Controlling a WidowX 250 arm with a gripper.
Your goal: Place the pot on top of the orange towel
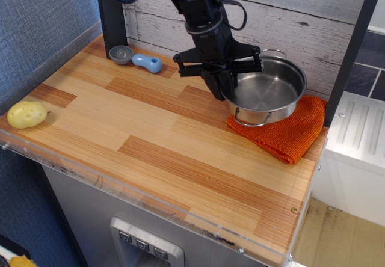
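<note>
The shiny steel pot (267,92) with two wire loop handles is over the orange towel (289,133) at the back right of the counter, covering its far left part. Whether it rests on the cloth or hangs just above it cannot be told. My black gripper (224,85) is shut on the pot's left rim, reaching down from above. The towel's right and front parts show around the pot.
A grey scoop (121,54) with a blue handle (147,62) lies at the back left by a dark post (111,14). A yellow potato (26,114) sits at the left front edge. A dark vertical bar (352,50) stands right of the towel.
</note>
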